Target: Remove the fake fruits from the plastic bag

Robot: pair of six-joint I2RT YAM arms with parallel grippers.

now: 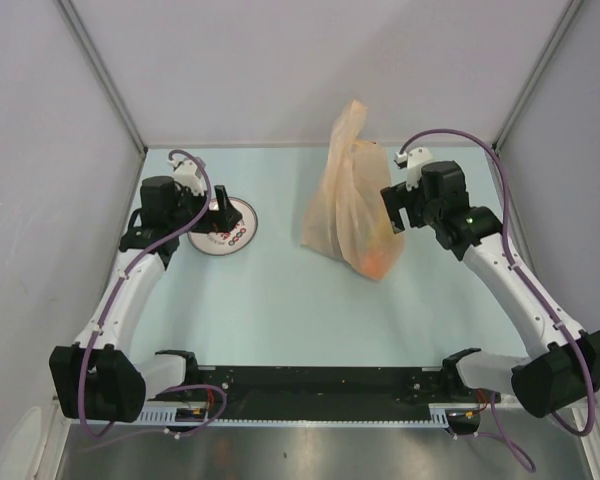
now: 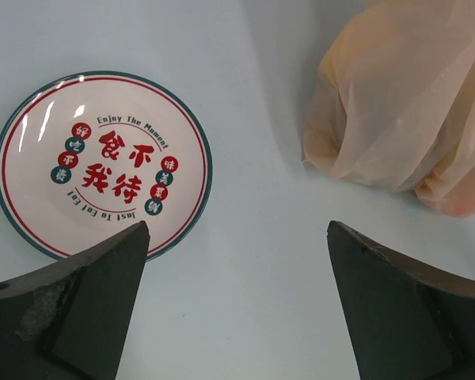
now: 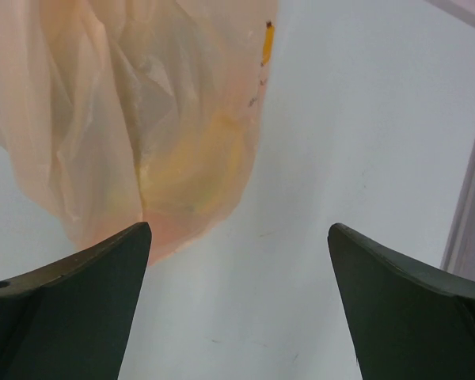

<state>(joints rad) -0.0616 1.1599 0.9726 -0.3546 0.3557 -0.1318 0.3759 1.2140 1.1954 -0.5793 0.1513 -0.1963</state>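
One plastic bag point(image 1: 345, 200) stands on the desk point(image 1: 280, 310) at about 1 o'clock from the desk centre, drawn up to a narrow peak at its 12 o'clock end. The fake fruits point(image 1: 376, 262) show only as an orange mass pooled at its 5 o'clock corner. In the right wrist view a yellowish shape shows through the film, but I cannot identify single pieces. I judge the film to be thin, limp and slippery. It will crumple rather than resist, so a push would only slide the whole bag across the desk. I expect the load to be light, the pieces hard and smooth, and likely to roll once free. The recommended hold is a pinch on gathered film, either at the peak or on a bottom corner away from the fruit, never around the bulge itself. The mouth of the bag cannot be located from these views. The right claw point(image 3: 239, 228) is spread wide, beside the bag at its 3 o'clock side and not touching it. The left claw point(image 2: 237, 229) is likewise spread, holding nothing, and hangs over the plate point(image 2: 32, 198) at about 10 o'clock, well apart from the bag.
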